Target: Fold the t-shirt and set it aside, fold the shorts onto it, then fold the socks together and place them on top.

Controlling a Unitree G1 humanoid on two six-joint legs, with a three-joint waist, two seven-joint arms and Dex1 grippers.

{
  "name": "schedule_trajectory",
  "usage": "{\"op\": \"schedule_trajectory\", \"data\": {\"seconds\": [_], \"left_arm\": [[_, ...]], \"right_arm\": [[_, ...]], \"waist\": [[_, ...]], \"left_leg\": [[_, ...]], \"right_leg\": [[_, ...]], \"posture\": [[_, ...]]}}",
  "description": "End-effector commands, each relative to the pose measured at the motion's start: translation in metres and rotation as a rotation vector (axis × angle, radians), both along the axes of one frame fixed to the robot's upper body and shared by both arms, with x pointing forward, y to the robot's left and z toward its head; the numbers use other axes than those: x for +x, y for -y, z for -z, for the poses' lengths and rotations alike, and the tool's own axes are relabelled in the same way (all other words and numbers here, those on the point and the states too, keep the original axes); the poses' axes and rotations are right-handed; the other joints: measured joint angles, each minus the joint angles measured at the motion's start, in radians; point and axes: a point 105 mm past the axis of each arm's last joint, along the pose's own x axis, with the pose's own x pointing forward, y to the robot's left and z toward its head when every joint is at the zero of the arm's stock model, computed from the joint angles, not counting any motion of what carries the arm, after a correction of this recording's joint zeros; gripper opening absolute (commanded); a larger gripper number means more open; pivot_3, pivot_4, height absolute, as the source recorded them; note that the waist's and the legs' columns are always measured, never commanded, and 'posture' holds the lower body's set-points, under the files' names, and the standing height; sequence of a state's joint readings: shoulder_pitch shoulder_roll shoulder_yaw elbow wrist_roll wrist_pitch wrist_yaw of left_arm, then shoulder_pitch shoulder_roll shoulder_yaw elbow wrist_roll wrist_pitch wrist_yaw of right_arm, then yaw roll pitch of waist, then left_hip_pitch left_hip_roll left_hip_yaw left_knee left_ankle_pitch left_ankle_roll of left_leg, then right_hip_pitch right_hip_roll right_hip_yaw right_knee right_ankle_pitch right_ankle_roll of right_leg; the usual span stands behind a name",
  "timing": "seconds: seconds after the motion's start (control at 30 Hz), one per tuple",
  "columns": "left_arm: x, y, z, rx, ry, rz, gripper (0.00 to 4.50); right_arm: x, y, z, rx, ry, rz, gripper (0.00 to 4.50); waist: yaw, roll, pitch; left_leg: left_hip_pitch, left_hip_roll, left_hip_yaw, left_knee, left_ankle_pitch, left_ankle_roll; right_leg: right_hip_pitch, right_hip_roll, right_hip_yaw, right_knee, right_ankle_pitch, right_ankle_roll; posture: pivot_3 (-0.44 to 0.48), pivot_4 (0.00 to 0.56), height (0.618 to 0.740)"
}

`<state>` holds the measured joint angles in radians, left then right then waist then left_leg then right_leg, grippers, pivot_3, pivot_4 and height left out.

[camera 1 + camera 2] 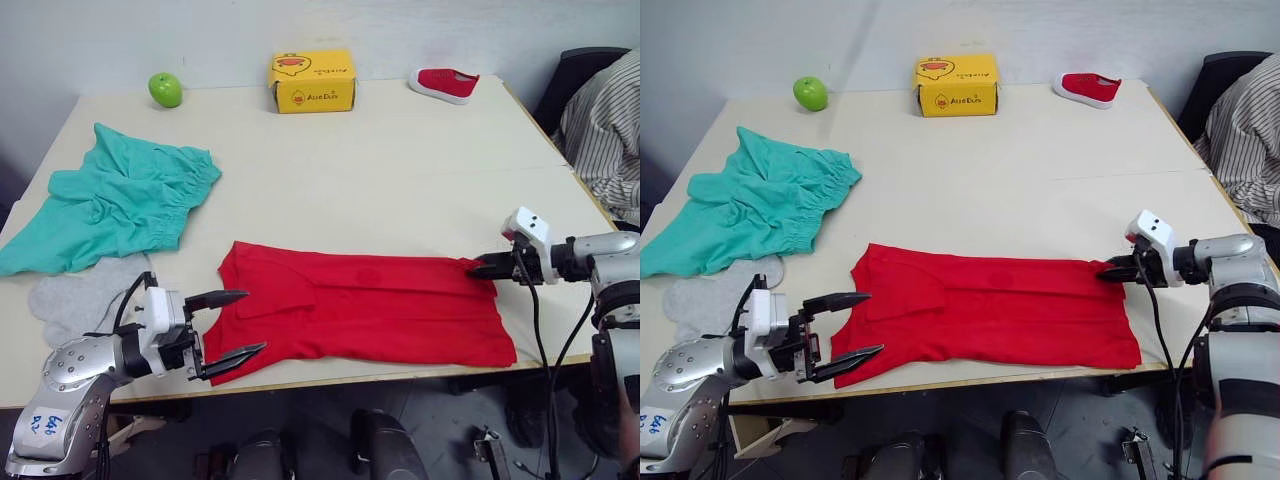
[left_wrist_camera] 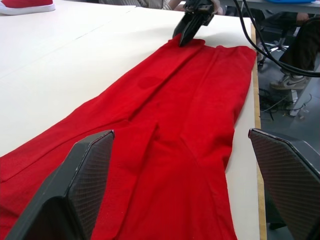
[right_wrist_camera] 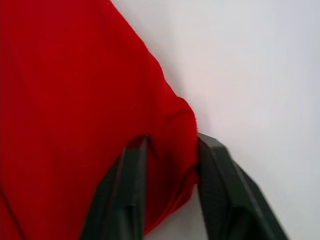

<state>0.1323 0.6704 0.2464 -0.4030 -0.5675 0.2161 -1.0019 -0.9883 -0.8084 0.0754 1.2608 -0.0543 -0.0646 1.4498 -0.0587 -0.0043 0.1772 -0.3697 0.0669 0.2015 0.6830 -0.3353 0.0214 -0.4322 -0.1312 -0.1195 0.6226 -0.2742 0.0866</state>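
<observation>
Right end effector [image 1: 478,267] pinches the far right corner of the t-shirt [image 1: 370,310], folded lengthwise on the table [image 1: 400,170]. Left end effector [image 1: 235,323] hovers spread at its left end.

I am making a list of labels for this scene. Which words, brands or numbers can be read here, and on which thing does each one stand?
"AiieDuo", roughly; small print, uncertain: front of the yellow box.
Blue handwriting on the left arm's white label: not legible.
Nothing readable on the t-shirt, shorts, socks or red shoe.
</observation>
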Motion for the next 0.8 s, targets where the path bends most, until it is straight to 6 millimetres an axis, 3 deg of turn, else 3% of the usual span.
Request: {"op": "schedule_trajectory", "data": {"seconds": [0.03,0.27,0.53,0.57,0.6,0.8], "left_arm": [[0.000,0.001,-0.009,-0.012,0.056,-0.013,4.50],[0.024,-0.007,0.004,-0.057,0.076,-0.232,4.50],[0.029,0.000,0.008,-0.134,0.094,-0.352,4.50],[0.029,0.000,0.008,-0.132,0.095,-0.353,4.50],[0.030,-0.001,0.008,-0.130,0.096,-0.354,4.50],[0.036,-0.010,0.005,-0.108,0.096,-0.351,4.50]], "right_arm": [[0.006,-0.001,-0.009,-0.064,0.039,-0.019,0.01],[0.056,-0.016,-0.056,-0.096,0.341,0.172,0.01],[0.077,-0.032,-0.070,-0.043,0.469,0.279,0.01],[0.075,-0.033,-0.066,-0.035,0.448,0.267,0.52],[0.074,-0.033,-0.064,-0.032,0.433,0.255,0.72],[0.074,-0.018,-0.079,0.023,0.541,0.330,2.83]], "waist": [[0.000,0.000,0.000],[-0.006,0.001,0.000],[0.002,0.000,0.000],[0.003,0.001,0.000],[0.003,0.001,0.000],[0.000,0.001,0.000]], "left_leg": [[0.000,0.000,0.000,0.000,0.000,0.000],[0.000,0.000,0.002,0.000,0.000,0.000],[-0.003,-0.001,0.003,0.000,0.000,0.000],[-0.003,-0.001,0.003,0.000,0.000,0.000],[-0.003,-0.001,0.003,0.000,0.001,0.000],[-0.003,0.000,0.003,0.000,0.001,0.000]], "right_leg": [[0.000,0.000,0.000,0.000,0.000,0.000],[-0.002,0.000,0.002,0.002,0.000,0.000],[-0.005,0.000,0.003,0.004,0.000,0.001],[-0.005,0.000,0.003,0.004,0.000,0.001],[-0.005,0.000,0.003,0.004,0.000,0.001],[-0.005,0.001,0.003,0.004,0.000,0.001]], "posture": [[0.000,0.150,0.740],[0.000,0.150,0.740],[0.000,0.150,0.740],[0.000,0.150,0.740],[0.000,0.150,0.740],[0.000,0.150,0.740]]}}
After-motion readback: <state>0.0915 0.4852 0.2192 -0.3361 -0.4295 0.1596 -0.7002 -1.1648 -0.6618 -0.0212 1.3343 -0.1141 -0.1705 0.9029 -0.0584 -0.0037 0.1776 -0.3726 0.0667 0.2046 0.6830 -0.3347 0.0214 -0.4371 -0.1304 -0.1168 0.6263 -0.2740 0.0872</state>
